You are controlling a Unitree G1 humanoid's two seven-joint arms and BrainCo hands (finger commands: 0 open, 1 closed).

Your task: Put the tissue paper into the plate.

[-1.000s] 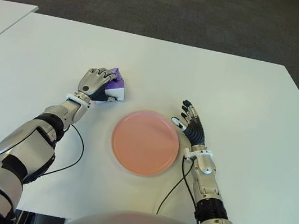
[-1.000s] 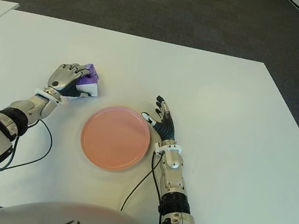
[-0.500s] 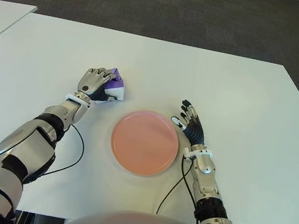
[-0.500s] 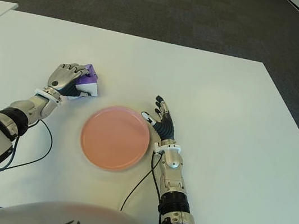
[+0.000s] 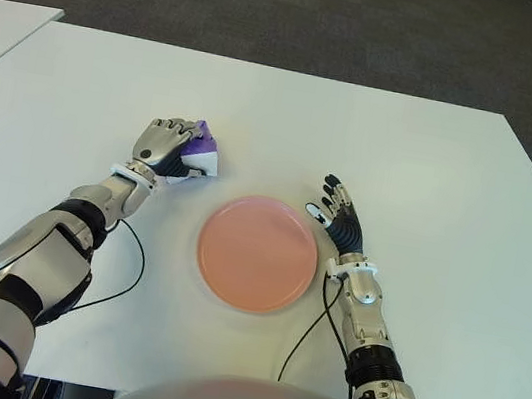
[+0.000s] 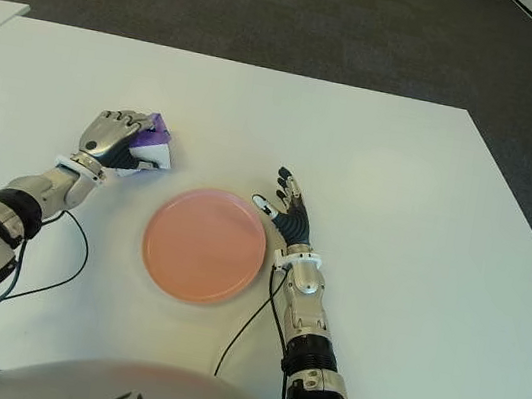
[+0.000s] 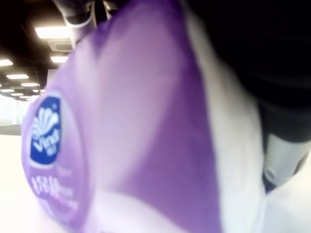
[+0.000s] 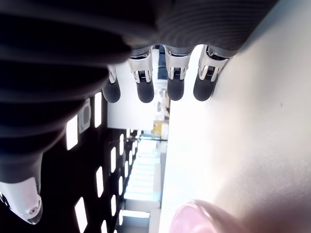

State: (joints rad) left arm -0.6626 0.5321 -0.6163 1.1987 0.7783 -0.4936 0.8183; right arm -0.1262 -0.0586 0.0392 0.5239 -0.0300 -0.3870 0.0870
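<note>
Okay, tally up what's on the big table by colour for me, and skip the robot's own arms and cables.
Purple and white: 1, the tissue pack, gripped by the left hand
Pink: 1, the plate, with the open right hand beside it
Total: 2

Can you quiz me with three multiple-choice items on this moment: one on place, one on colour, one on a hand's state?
1. Where is the tissue pack?
A. In the plate
B. In the left hand, to the left of the plate
C. Under the right hand

2. What colour is the plate?
A. Pink
B. Blue
C. Green

3. How is the right hand?
A. Curled on the pack
B. Open, holding nothing
C. Gripping the plate rim

Answers: 1 B, the left hand wraps the purple and white pack on the table; 2 A, the plate is pink and bare; 3 B, the fingers are spread beside the plate's right edge.
</note>
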